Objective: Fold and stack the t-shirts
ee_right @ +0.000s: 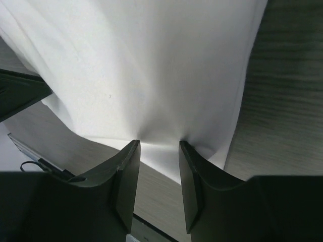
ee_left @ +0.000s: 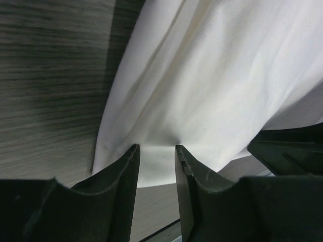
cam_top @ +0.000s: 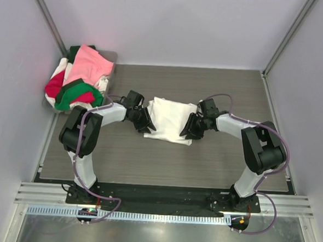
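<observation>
Soft matt cloth t-shirt (cam_top: 170, 119) — wood-grain table (cam_top: 148, 158)

A table (cam_top: 164, 165) with a grey-brown wood-grain top fills the middle of the top view, its grain running left to right. At its far left corner sits a shallow grey tray (cam_top: 112, 57) (only a bit of its rim shows). Pale walls (cam_top: 173, 23) close in the far side and both flanks, with a slanting metal post (cam_top: 47, 16) in each far corner. Along the near edge runs a silver rail (cam_top: 162, 200), then a white slotted strip (cam_top: 161, 217), then a dull metal sheet (cam_top: 160, 239).
</observation>
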{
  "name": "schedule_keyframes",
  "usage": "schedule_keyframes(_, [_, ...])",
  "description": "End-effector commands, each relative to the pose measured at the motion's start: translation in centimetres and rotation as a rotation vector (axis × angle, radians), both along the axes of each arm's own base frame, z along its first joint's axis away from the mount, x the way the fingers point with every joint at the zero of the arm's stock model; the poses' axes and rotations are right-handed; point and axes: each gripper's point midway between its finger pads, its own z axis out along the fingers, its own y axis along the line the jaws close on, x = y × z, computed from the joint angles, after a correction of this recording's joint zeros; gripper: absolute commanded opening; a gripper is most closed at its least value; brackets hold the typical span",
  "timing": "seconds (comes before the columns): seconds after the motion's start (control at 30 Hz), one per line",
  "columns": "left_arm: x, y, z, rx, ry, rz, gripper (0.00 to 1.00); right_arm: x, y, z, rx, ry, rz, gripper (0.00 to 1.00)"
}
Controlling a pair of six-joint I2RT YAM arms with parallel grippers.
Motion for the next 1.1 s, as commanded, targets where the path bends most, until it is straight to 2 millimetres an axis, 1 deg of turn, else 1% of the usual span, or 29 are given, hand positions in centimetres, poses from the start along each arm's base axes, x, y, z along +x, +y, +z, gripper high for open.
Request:
schedule_keyframes(0.0, [-2.0,2.4,-3.3,0.11,0.018,0.022,0.37,-2.5,-2.6,-1.3,-0.117,0.008,-0.011,0.44])
schedule_keyframes(0.07, [-2.4,2.8,-2.5,0.117,0.001,0.027,0.37,-2.6,-3.4,-1.1,-0.157,-0.011,-0.024,0.45])
schedule_keyframes(0.1, [-2.7,3.3,-2.2,0.142,0.0,0.027,0.37,-3.2,-4.0,-1.1,-0.186,0.015,-0.022,0.46])
schedule_keyframes(0.13, [-2.7,3.6,-1.6,0.158,-0.009,0.025,0.37,-2.7,-4.3,-0.4,-0.211,-0.008,-0.023,0.52])
schedule_keyframes(0.17, [-2.0,3.5,0.0,0.162,-0.041,0.022,0.37,-2.6,-4.6,0.2,-0.23,-0.018,-0.027,0.57])
schedule_keyframes(0.2, [-2.4,4.2,1.8,0.193,-0.057,0.013,0.39,-3.0,-5.1,1.6,-0.248,-0.026,-0.029,0.62])
schedule_keyframes(0.23, [-2.4,4.2,3.3,0.197,-0.076,0.002,0.41,-2.0,-5.3,3.3,-0.257,-0.076,-0.036,0.73])
schedule_keyframes(0.27, [-1.5,3.8,6.0,0.184,-0.128,-0.002,0.43,-2.4,-5.6,4.3,-0.27,-0.078,-0.035,0.8])
schedule_keyframes(0.3, [-2.5,4.2,8.2,0.193,-0.137,-0.021,0.46,-2.0,-5.8,6.3,-0.265,-0.128,-0.044,0.85])
schedule_keyframes(0.33, [-2.5,4.5,9.8,0.208,-0.169,-0.039,0.48,-1.3,-5.7,8.0,-0.259,-0.167,-0.051,0.92])
schedule_keyframes(0.37, [-2.9,4.8,12.1,0.215,-0.181,-0.05,0.5,-1.2,-6.0,9.0,-0.268,-0.183,-0.057,0.95])
schedule_keyframes(0.43, [-3.5,5.6,15.2,0.228,-0.24,-0.075,0.54,-0.9,-5.9,10.3,-0.262,-0.218,-0.059,0.97])
schedule_keyframes(0.47, [-3.4,6.2,16.4,0.254,-0.273,-0.076,0.55,-0.6,-5.9,10.6,-0.261,-0.227,-0.06,0.97])
schedule_keyframes(0.5, [-4.5,7.0,16.8,0.279,-0.262,-0.086,0.55,-0.5,-6.0,10.5,-0.265,-0.226,-0.061,0.97])
schedule_keyframes(0.53, [-5.1,7.8,17.9,0.295,-0.297,-0.082,0.55,-0.4,-5.9,10.1,-0.269,-0.214,-0.056,0.96])
schedule_keyframes(0.6, [-6.3,10.0,18.0,0.377,-0.319,-0.082,0.55,0.4,-6.1,9.6,-0.256,-0.211,-0.053,0.95])
schedule_keyframes(0.63, [-7.3,11.1,18.1,0.398,-0.342,-0.071,0.55,1.0,-6.1,9.0,-0.256,-0.197,-0.055,0.94])
schedule_keyframes(0.67, [-7.6,12.3,18.0,0.446,-0.359,-0.049,0.55,1.6,-6.4,8.7,-0.254,-0.193,-0.06,0.91])
schedule_keyframes(0.7, [-8.0,12.9,18.0,0.457,-0.374,-0.042,0.55,2.3,-6.5,8.6,-0.245,-0.196,-0.067,0.89])
schedule_keyframes(0.73, [-8.5,13.3,18.1,0.463,-0.394,-0.037,0.55,3.5,-6.7,9.2,-0.229,-0.215,-0.07,0.87])
schedule_keyframes(0.77, [-9.5,14.0,18.1,0.462,-0.418,-0.028,0.55,4.1,-6.7,8.9,-0.223,-0.21,-0.068,0.85])
schedule_keyframes(0.8, [-9.8,14.3,18.4,0.46,-0.449,-0.019,0.55,4.9,-6.5,8.2,-0.221,-0.201,-0.06,0.84])
schedule_keyframes(0.83, [-10.4,14.7,17.8,0.465,-0.452,-0.016,0.55,5.9,-6.6,8.4,-0.216,-0.213,-0.058,0.83])
schedule_keyframes(0.87, [-10.6,15.0,17.9,0.461,-0.471,-0.006,0.55,6.5,-6.5,8.2,-0.217,-0.214,-0.052,0.82])
schedule_keyframes(0.9, [-11.0,15.4,18.9,0.446,-0.524,0.017,0.55,7.1,-6.5,7.0,-0.219,-0.194,-0.049,0.82])
schedule_keyframes(0.97, [-11.5,16.3,18.6,0.47,-0.548,0.046,0.59,8.4,-5.7,6.8,-0.178,-0.213,-0.027,0.8])
schedule_keyframes(1.0, [-11.7,16.8,19.1,0.473,-0.574,0.067,0.6,8.7,-5.4,5.1,-0.168,-0.178,-0.015,0.79])
schedule_keyframes(1.03, [-11.8,17.2,19.2,0.486,-0.586,0.081,0.61,9.3,-5.1,5.0,-0.15,-0.183,-0.011,0.76])
schedule_keyframes(1.07, [-11.8,17.4,19.0,0.492,-0.59,0.088,0.61,9.5,-4.7,4.3,-0.135,-0.169,-0.001,0.75])
